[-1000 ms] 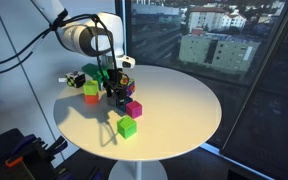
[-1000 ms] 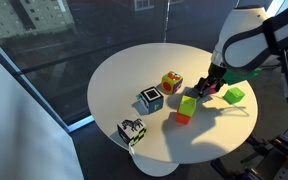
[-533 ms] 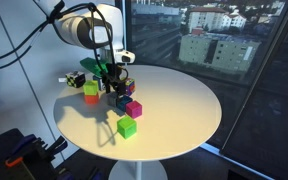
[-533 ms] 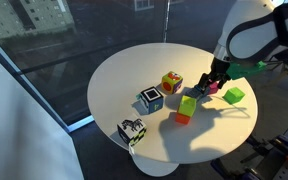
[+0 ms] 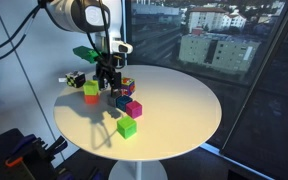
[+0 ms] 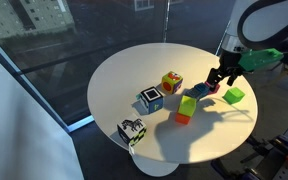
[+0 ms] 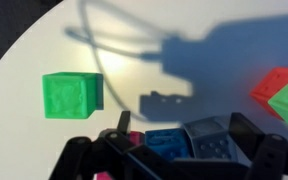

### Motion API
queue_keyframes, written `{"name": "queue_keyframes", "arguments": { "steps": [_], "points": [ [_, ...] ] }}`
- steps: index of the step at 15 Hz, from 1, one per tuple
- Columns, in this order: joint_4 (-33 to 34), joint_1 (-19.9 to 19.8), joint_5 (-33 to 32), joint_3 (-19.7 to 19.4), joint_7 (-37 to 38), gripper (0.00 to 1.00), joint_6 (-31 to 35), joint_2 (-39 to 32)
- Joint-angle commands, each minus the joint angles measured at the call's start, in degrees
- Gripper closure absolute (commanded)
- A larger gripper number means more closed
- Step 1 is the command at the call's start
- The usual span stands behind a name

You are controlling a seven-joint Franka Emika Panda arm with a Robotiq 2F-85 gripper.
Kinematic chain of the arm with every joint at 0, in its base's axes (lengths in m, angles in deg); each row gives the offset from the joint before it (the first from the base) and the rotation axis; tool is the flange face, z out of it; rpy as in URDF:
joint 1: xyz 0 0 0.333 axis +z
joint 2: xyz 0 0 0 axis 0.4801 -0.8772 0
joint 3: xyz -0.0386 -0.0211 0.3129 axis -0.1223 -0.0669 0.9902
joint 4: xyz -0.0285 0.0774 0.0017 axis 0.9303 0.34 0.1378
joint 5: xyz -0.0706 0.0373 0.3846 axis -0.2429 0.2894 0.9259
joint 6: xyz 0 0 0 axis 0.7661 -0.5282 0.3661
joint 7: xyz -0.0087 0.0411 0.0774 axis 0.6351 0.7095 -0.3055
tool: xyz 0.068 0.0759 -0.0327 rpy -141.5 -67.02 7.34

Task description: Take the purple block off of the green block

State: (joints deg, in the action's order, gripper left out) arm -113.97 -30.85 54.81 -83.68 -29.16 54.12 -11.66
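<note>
- Already off its perch, the purple block (image 5: 133,108): flat on the table (image 5: 189,95), upright, just beside the green block (image 5: 127,127) but apart from it, with nothing stacked on either.
- Close on its far side, a dark blue block (image 5: 121,99); further back, a yellow-green and orange pair (image 5: 91,93).
- Above that cluster, the gripper (image 5: 109,78), raised clear of the purple block and touching no cube in an exterior view.
- In the wrist view, fingers (image 7: 81,156) spread wide, nothing clamped between them. Below them, the green block (image 7: 72,95) off to one side, the blue one nearly underneath, and a sliver of magenta near the lower edge.
- Step in hand, by the look of it: getting clear of the blocks, with the task itself judged as good as done.
- To do that well: go straight up before any sideways travel, and leave the fingers spread to avoid dragging a cube along.
- Mind the crowded blocks under the wrist: some risk of a small knock shoving the purple one against the green one.
- No call for another grip: no sign of tilt on the purple block.
</note>
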Motion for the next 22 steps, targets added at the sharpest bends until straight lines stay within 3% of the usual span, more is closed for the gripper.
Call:
{"name": "queue_keyframes", "arguments": {
  "steps": [1, 9, 14, 22],
  "points": [
    [-0.5, 0.2, -1.2, 0.0, -0.5, 0.0, -7.3, 4.1],
    [-0.4, 1.2, -2.2, 2.1, 0.4, 0.0, -18.1, 12.6],
    [-0.9, 1.8, -1.6, 3.2, 0.0, 0.0, -18.9, 17.9],
    [-2.8, 2.1, -1.0, 3.6, -1.5, 0.0, -14.9, 23.3]
  ]
}}
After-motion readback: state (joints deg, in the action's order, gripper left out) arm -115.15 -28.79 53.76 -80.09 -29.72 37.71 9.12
